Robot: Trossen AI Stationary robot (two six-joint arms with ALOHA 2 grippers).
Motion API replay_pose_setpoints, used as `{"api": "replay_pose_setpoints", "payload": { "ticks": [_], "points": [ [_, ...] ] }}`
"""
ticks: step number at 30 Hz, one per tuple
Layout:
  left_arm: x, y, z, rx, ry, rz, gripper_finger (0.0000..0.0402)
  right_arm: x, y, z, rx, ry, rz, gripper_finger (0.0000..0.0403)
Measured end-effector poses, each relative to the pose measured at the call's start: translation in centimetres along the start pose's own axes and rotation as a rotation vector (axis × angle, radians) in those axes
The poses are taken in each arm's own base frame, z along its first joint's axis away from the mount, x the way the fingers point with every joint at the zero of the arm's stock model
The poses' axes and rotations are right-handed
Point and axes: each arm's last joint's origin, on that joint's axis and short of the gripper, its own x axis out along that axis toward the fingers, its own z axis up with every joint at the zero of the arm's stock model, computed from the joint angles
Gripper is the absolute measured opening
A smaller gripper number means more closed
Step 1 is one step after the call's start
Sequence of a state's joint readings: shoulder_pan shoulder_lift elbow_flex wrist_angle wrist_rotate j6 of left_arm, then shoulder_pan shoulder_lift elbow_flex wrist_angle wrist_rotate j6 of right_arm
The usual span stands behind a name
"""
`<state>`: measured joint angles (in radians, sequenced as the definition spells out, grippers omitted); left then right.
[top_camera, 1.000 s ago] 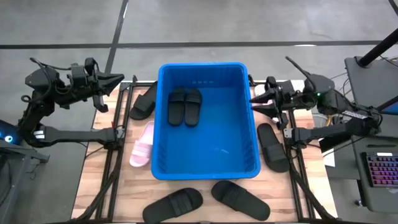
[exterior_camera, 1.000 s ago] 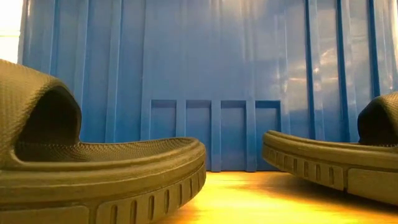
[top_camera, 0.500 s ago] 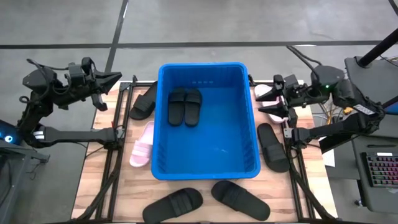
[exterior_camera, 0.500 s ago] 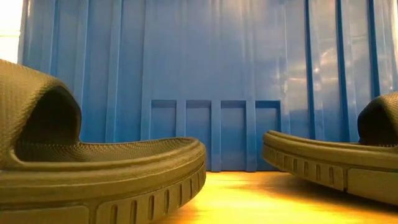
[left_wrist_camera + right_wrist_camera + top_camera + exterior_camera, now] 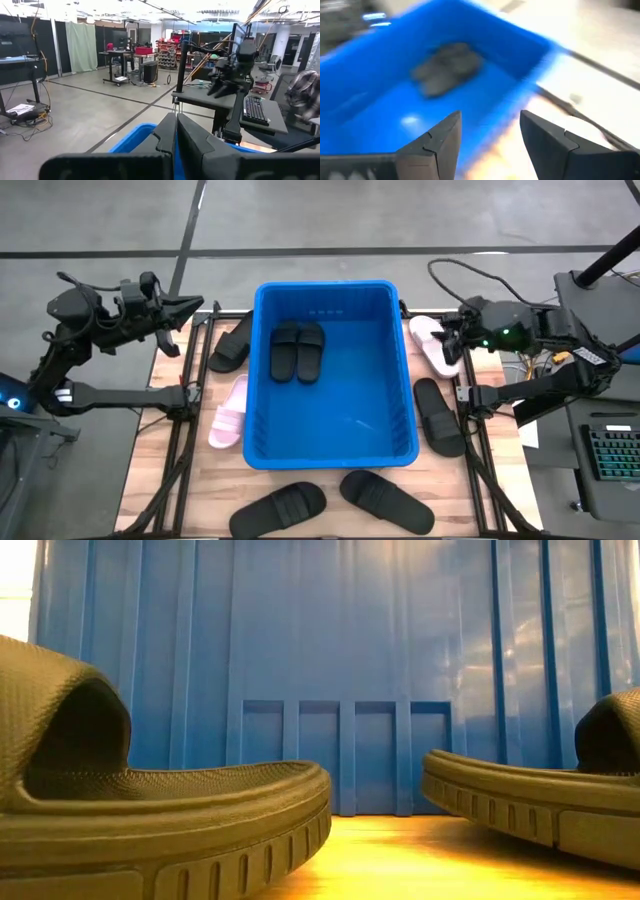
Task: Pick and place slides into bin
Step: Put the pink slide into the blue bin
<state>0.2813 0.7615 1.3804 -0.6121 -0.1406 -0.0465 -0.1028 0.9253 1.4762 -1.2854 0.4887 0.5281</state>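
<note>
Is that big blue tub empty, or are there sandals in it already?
Not empty: the bin holds two black slides side by side on its floor.

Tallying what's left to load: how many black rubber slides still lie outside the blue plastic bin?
4: one left of the blue plastic bin near its far corner, one right of it, two in front. Others could be hidden beneath the arms.

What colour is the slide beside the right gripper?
Pale pink slide, next to the right gripper; clearest in the high view.

Glossy blue plastic bin [image 5: 400, 380]; matt, ribbed rubber slides [image 5: 297, 350]; pale wood-grain table [image 5: 170, 430].
</note>
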Motion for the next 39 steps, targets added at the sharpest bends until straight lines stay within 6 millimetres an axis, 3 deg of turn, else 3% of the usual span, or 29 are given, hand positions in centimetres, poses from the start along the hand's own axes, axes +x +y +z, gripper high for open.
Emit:
{"api": "replay_pose_setpoints", "payload": {
  "ticks": [5, 17, 26, 35, 39],
  "points": [
    [0.2, 0.0, 0.0, -0.002, 0.006, 0.003, 0.0000, 0.6, -1.1, -1.2, 0.177, -0.047, -0.287, 0.0194],
    [0.4, 0.0, -0.1, -0.001, 0.011, 0.008, 0.0000, 1.9, -1.9, -3.2, 0.488, -0.025, -0.415, 0.0190],
    [0.5, 0.0, -0.1, 0.002, 0.013, 0.007, 0.0000, 4.6, -3.2, -7.0, 0.603, 0.005, -0.554, 0.0187],
    [0.5, 0.0, -0.1, 0.002, 0.014, 0.007, 0.0000, 7.4, -3.7, -10.4, 0.772, -0.126, -0.311, 0.0187],
    [0.5, 0.0, -0.1, 0.002, 0.014, 0.008, 0.0000, 8.5, -4.4, -11.8, 0.822, -0.166, -0.328, 0.0187]
  ]
}}
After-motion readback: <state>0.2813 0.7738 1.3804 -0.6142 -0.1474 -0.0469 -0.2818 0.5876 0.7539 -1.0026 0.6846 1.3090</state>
